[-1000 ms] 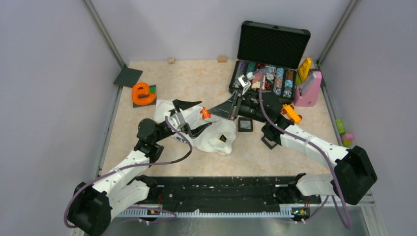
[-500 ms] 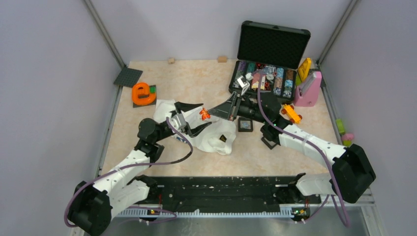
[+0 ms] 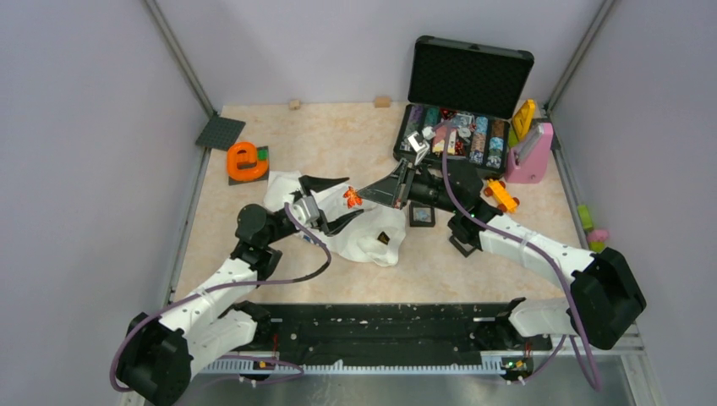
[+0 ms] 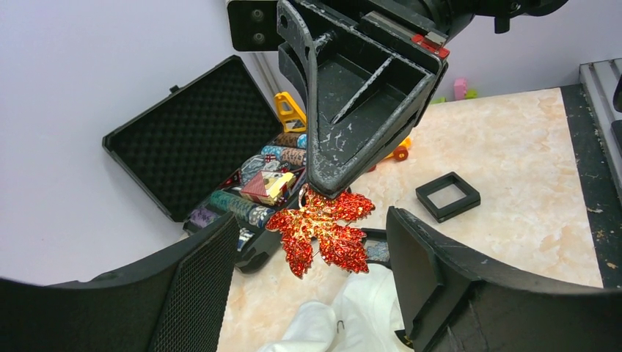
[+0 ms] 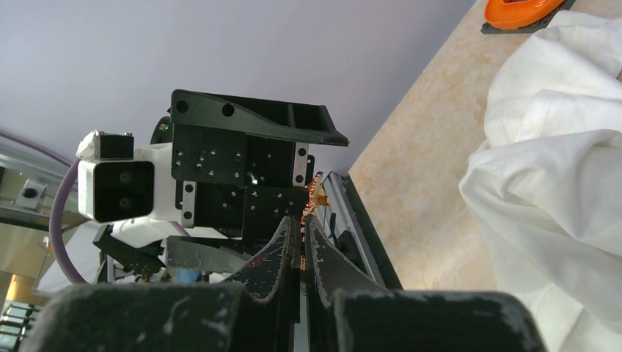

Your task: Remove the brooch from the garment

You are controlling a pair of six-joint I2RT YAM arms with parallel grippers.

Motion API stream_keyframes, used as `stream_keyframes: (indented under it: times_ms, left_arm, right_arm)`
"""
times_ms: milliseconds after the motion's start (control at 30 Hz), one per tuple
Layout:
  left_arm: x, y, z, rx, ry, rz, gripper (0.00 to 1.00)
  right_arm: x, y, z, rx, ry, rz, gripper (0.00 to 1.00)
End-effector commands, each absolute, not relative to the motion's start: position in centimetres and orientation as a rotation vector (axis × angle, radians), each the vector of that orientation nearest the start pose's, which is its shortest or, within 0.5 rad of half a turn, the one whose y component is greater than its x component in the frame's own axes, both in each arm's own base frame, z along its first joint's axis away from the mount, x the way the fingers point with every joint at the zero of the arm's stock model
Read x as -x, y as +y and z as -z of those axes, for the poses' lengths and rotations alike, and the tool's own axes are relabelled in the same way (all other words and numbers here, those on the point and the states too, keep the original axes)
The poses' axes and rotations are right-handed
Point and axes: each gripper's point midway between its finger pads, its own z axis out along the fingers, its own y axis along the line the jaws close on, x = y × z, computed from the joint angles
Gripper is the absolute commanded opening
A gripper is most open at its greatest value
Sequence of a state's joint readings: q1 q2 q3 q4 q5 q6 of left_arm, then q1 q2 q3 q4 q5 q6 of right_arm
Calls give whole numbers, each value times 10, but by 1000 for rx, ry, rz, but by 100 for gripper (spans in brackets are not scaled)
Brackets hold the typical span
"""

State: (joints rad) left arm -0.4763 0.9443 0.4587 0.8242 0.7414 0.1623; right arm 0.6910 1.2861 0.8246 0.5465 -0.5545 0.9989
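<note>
Left wrist: right tool [image 4: 323, 192] pinching brooch [image 4: 323, 233] top edge, clear above garment [image 4: 356, 308]; left tool [image 4: 314, 253] open, flanking.

The brooch [image 4: 320, 233] at the right gripper's [image 4: 323, 192] jaw tips is glossy, glittering, metallic-edged. Those jaws are scuffed matt plastic; the garment [image 4: 315, 324] below them is soft matt cloth.

We're in a robot lab cell here. Plain lilac panels [image 3: 84, 169] and metal corner rails [image 3: 182, 63] box in the tabletop [image 3: 338, 135].
</note>
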Motion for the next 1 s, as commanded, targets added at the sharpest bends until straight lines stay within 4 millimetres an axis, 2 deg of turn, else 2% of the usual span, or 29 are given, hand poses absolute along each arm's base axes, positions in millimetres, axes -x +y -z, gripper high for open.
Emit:
stream_keyframes:
  times_ms: [0, 433, 533, 667, 800, 867, 967]
  left_arm:
    - [-223, -249, -320, -1004, 822, 714, 76]
    - [-221, -253, -321, -1021, 816, 740, 52]
    - [-223, -252, -318, -1018, 830, 734, 48]
    - [-227, -251, -310, -1008, 867, 726, 48]
    - [-230, -249, -294, -1003, 912, 719, 47]
    - [-233, -247, -287, -998, 937, 709, 47]
    - [-241, -245, -271, -976, 999, 692, 47]
  right_arm:
    - [-227, 348, -325, 291, 1682, -1728, 0]
    - [-225, 348, -328, 299, 1672, -1740, 2]
    - [-226, 347, -325, 296, 1683, -1723, 24]
    - [-231, 341, -320, 283, 1711, -1672, 43]
    - [-240, 327, -304, 231, 1788, -1550, 64]
    - [-246, 313, -294, 199, 1831, -1443, 70]
    - [-254, 284, -274, 135, 1897, -1264, 72]
